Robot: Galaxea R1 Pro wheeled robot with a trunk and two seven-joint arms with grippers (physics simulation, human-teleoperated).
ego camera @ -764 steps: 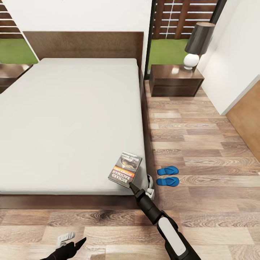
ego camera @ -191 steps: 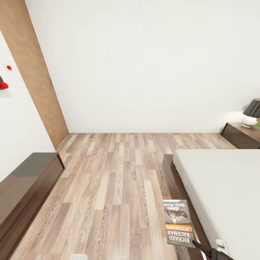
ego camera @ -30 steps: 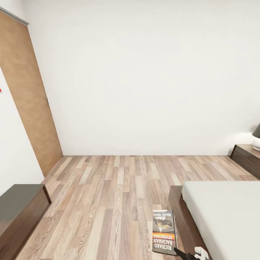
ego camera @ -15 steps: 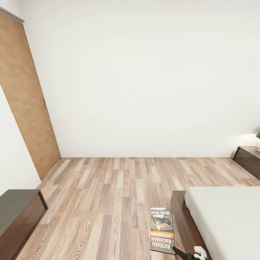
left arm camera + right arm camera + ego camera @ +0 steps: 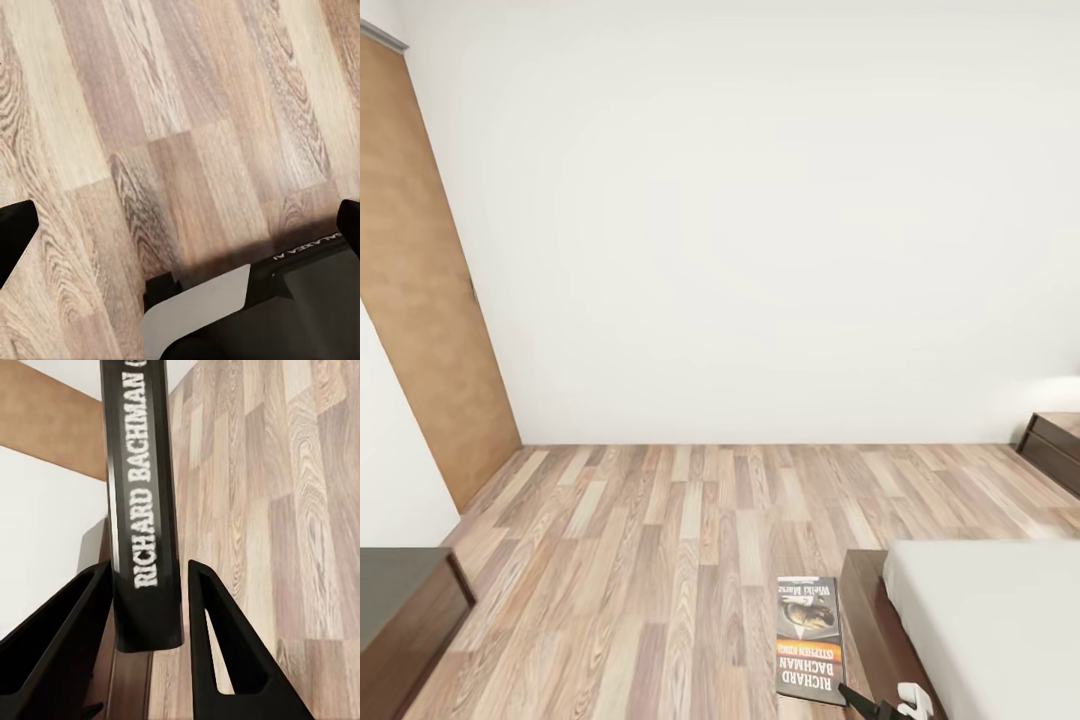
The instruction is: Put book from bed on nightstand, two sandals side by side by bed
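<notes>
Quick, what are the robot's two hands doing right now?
Left gripper: open, holding nothing, over the wooden floor.
Right gripper: shut on the book, pinching it at the spine.

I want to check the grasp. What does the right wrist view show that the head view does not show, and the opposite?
Right wrist view alone: the book's spine with white "RICHARD BACHMAN" lettering, clamped between the two black fingers of the right gripper. Head view alone: the front cover with its orange band, the bed and a nightstand. Both: the book, the gripper, the wooden floor.
</notes>
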